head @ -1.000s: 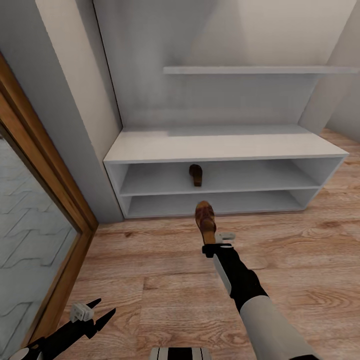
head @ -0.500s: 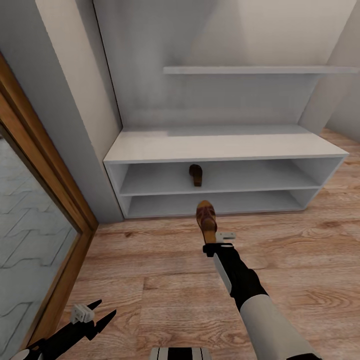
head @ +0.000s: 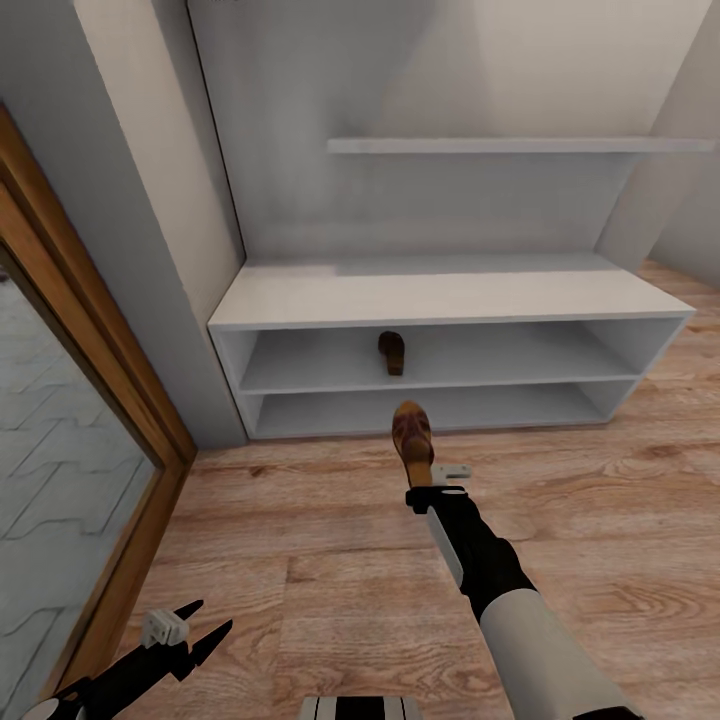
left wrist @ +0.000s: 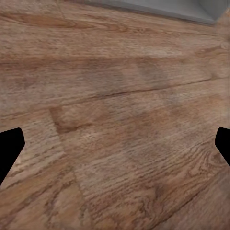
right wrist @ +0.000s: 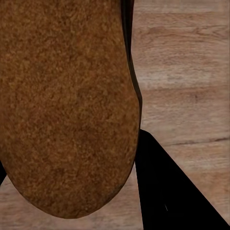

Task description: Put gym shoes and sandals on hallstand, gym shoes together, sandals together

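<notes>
My right gripper (head: 426, 478) is shut on a brown sandal (head: 411, 436), held above the corridor floor (head: 300, 520) just in front of the hallstand (head: 440, 295). Its rough brown sole (right wrist: 67, 105) shows close up in the right wrist view, with one dark finger (right wrist: 167, 191) beside it. The other sandal (head: 392, 352) lies on the hallstand's upper shelf, near the middle. Down at the lower left, my left gripper (head: 203, 626) hangs open over bare planks (left wrist: 115, 120), nothing between its fingertips (left wrist: 9, 143). The gym shoes are out of view.
A thin grey wall shelf (head: 520, 145) hangs above the hallstand. A wood-framed glass door (head: 90, 400) and a grey wall corner (head: 150, 300) close off the left side. Open floor lies to the right of my right arm.
The right gripper has barely moved with the sandal. The head view has tipped a little. The left arm is still.
</notes>
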Robot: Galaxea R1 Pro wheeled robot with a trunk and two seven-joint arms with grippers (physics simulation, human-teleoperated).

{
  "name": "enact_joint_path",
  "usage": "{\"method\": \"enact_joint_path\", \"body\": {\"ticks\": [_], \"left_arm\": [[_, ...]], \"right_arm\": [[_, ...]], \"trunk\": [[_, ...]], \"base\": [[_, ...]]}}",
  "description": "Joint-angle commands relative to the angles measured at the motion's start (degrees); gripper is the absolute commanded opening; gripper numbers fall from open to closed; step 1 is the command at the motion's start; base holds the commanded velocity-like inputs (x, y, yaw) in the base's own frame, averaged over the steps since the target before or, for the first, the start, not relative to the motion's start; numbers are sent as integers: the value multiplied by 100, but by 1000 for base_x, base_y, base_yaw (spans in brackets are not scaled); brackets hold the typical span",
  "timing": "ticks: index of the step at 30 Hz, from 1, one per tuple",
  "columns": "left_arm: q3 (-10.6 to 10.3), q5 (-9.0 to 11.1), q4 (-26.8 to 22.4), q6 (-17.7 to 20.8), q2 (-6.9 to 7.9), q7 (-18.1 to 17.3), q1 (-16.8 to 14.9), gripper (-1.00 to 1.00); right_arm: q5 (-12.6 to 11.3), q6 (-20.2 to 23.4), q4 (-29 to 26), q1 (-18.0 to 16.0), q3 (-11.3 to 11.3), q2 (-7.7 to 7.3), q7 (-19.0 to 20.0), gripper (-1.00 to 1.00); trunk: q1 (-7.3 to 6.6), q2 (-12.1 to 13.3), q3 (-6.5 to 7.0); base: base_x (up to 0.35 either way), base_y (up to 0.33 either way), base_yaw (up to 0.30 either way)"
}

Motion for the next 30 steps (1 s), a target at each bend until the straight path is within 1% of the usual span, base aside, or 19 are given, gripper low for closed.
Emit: {"method": "enact_joint_path", "body": {"ticks": [1,23,30], "left_arm": [[24,-36,-1,-33,-3,-23,-5,100],[25,-29,-1,-33,5,-23,-5,100],[25,-28,-1,-33,5,-23,-5,100]], "right_arm": [[-22,30,-6,-2,10,0,-31,-100],[-22,28,2,-2,13,0,-31,-100],[-23,28,-4,-2,11,0,-31,-100]], "trunk": [[-1,-2,4],[-1,-2,198],[-1,-2,251]], "base": [[0,0,0],[0,0,1],[0,0,141]]}}
